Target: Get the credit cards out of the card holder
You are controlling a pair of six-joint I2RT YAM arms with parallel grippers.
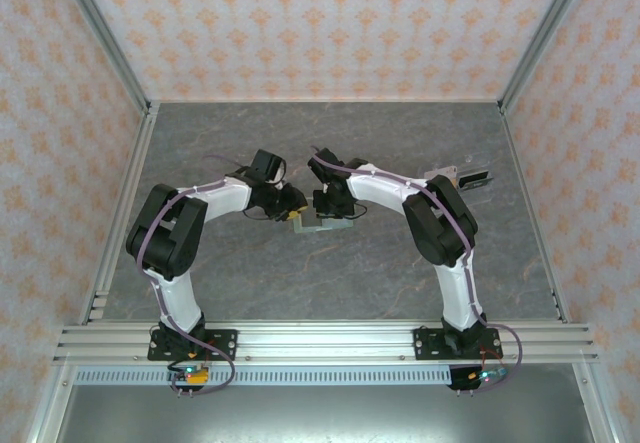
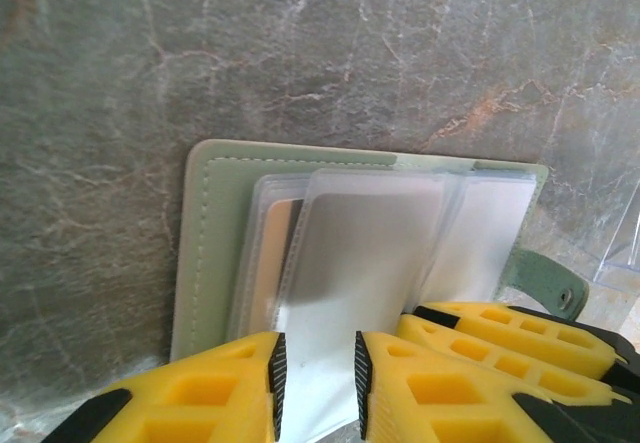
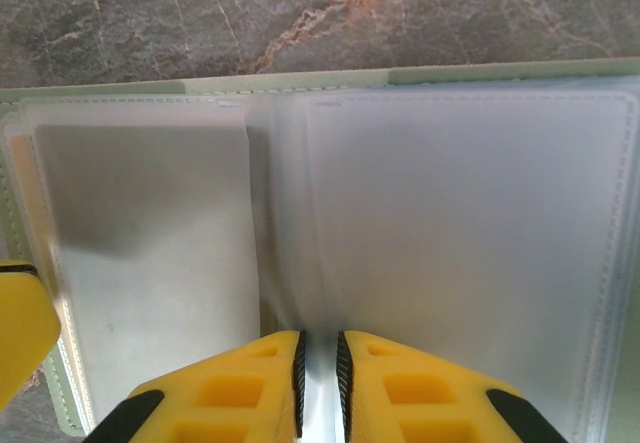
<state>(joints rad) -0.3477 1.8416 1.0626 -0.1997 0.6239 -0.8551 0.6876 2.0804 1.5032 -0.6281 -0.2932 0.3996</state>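
The right gripper (image 3: 320, 378) pinched a centre sleeve (image 3: 320, 263), seemingly steadying the card holder (image 3: 300, 81) — left gripper (image 2: 317, 383), narrow, straddled a card-bearing sleeve (image 2: 365, 243), grip uncertain.

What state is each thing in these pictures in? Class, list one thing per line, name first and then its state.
Card holder, open, lying on the table.
Sleeves, fanned out from the holder.
Card, inside its sleeve, not yet out.
Left pincer, a sleeve between its fingers, grip unclear.
Right pincer, shut on a sleeve's edge.
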